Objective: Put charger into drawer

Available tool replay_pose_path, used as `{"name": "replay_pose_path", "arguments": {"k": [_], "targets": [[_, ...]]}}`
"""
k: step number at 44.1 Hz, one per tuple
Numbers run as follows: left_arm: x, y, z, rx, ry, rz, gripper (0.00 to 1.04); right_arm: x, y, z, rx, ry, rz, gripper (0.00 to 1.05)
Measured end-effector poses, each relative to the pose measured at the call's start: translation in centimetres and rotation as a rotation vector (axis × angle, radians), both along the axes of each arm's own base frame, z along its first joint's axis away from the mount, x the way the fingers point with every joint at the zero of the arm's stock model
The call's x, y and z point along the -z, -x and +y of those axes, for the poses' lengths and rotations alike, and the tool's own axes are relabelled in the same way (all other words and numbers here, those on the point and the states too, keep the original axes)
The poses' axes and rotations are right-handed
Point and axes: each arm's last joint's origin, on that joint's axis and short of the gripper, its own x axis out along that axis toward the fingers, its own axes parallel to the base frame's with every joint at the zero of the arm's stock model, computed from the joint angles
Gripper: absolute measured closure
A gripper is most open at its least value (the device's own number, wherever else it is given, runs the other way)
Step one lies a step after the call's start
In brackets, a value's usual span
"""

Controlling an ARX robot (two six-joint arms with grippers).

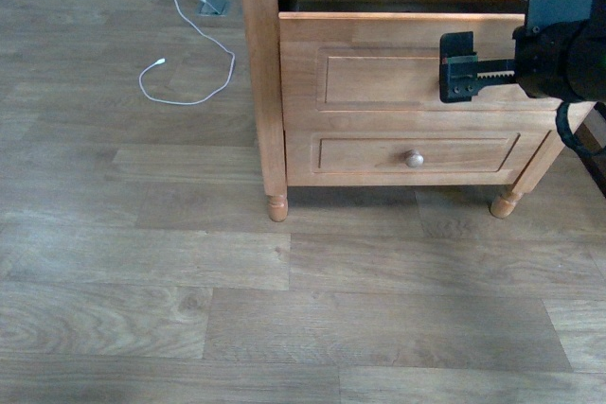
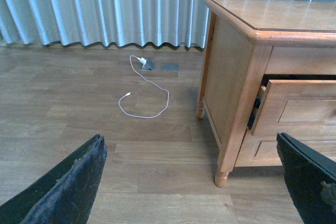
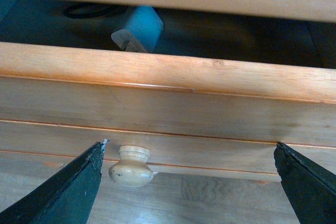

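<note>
The charger point(image 3: 137, 34), a small white adapter with a black cable point(image 3: 84, 9) behind it, lies inside the drawer point(image 3: 184, 74) in the right wrist view. The drawer point(image 1: 379, 37) is the taller upper one and stands pulled out a little. My right gripper point(image 1: 459, 66) hovers open just in front of the drawer's face, holding nothing. In the right wrist view the right gripper point(image 3: 189, 148) has a pale round knob point(image 3: 131, 165) close to one finger. My left gripper point(image 2: 189, 192) is open and empty over the floor, left of the cabinet. The drawer point(image 2: 299, 108) shows ajar there.
The wooden cabinet point(image 1: 260, 73) stands on turned legs; its shallower lower drawer with a round knob point(image 1: 414, 158) is closed. A thin white cable point(image 1: 189, 54) with a white plug lies on the floor by a floor socket point(image 1: 214, 2). Curtains point(image 2: 105, 9) hang behind.
</note>
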Motion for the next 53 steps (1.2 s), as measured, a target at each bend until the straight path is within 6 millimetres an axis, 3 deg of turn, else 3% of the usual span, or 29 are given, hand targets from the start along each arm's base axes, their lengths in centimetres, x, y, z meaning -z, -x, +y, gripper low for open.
{"name": "replay_pose_path", "arguments": {"k": [7,13,22,29,38,44,53], "targets": [[0.0,0.0,0.0,0.0,0.0,0.0,0.06,0.1,-2.5,0.1,0.032,-0.025,-0.03,0.08],[0.0,0.0,0.0,0.0,0.0,0.0,0.06,0.1,-3.2,0.1,0.065,-0.047,-0.04,0.08],[0.0,0.0,0.0,0.0,0.0,0.0,0.06,0.0,-3.2,0.1,0.068,-0.062,-0.043,0.08],[0.0,0.0,0.0,0.0,0.0,0.0,0.06,-0.1,-1.8,-0.3,0.053,-0.075,-0.032,0.08],[0.0,0.0,0.0,0.0,0.0,0.0,0.06,-2.5,2.6,-1.5,0.031,-0.096,-0.03,0.08],[0.0,0.0,0.0,0.0,0.0,0.0,0.06,-5.7,7.7,-3.4,0.023,-0.122,-0.065,0.08],[0.0,0.0,0.0,0.0,0.0,0.0,0.06,-8.8,15.3,-6.3,0.055,-0.171,-0.091,0.08]]}}
